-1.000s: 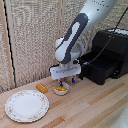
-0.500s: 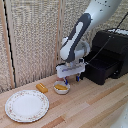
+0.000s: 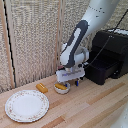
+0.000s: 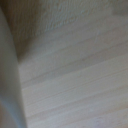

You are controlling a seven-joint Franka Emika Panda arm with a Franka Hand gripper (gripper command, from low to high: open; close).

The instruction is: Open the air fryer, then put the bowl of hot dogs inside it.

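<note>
The air fryer (image 3: 111, 50) is a large glossy black box at the exterior view's right; its lower front part (image 3: 100, 71) juts forward toward the arm. I cannot make out the handle. The small white bowl (image 3: 61, 89) with the orange-yellow hot dogs (image 3: 61, 86) stands on the wooden table. My gripper (image 3: 76, 82) hangs under its white block, astride the bowl's rim on the exterior view's right and a little above the table. It holds nothing that I can see. The wrist view shows blurred wood, the textured screen at the top and part of my white gripper at the left.
A large floral-rimmed plate (image 3: 27, 105) lies at the front on the exterior view's left. A lone orange sausage piece (image 3: 42, 88) lies on the table beside the bowl. A woven screen (image 3: 35, 40) stands behind the table. A black cable runs past the air fryer to my gripper's wrist.
My gripper has moved from over the bowl toward the exterior view's right, nearer the air fryer. The bowl, plate and lone sausage have not moved.
</note>
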